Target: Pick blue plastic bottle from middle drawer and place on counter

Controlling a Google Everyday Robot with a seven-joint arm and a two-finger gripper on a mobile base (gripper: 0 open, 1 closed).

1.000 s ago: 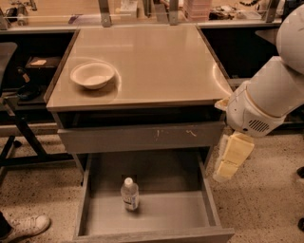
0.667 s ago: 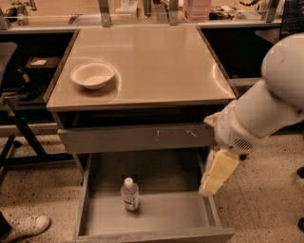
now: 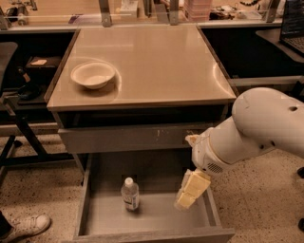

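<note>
The blue plastic bottle [image 3: 130, 194] stands upright on the floor of the open middle drawer [image 3: 147, 216], left of centre, with its white cap up. My gripper [image 3: 188, 192] hangs from the white arm [image 3: 259, 128] over the right side of the drawer, to the right of the bottle and apart from it. Its pale yellow fingers [image 3: 194, 184] point down into the drawer. The tan counter [image 3: 156, 61] is above, with a white bowl [image 3: 93, 74] on its left side.
A shut grey drawer with small pale scratch marks [image 3: 133, 137] sits just above the open one. A cluttered bench with metal posts [image 3: 142, 12] runs along the back. A shoe [image 3: 23, 227] is on the speckled floor at the lower left.
The arm and gripper have moved left and down, from beside the drawer's right wall to over the drawer's right part, closer to the bottle. The bottle has not moved.
</note>
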